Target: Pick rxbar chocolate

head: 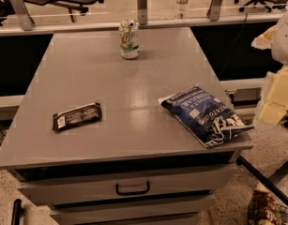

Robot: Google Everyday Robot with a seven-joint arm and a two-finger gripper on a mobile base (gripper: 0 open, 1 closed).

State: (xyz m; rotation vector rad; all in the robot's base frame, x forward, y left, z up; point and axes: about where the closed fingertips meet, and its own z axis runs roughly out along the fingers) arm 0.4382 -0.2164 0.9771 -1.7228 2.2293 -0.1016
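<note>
Target rxbar chocolate [77, 116] lay flat on the near left of the grey table [134, 78], well apart from everything else. Blue chip bag [204, 116] sat at the near right, its end over the table edge. Green-and-white soda can [129, 40] stood upright at far centre. I logged the gripper [275, 104] as a pale shape off the table's right side, just beyond the bag; open or closed, I could not tell.

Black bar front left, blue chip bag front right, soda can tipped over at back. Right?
No: camera view shows the green-and-white soda can upright at the back. Flat black-wrapped bar front left, crinkled blue chip bag front right: correct. Pale tool is beyond the grey table's right edge.
</note>
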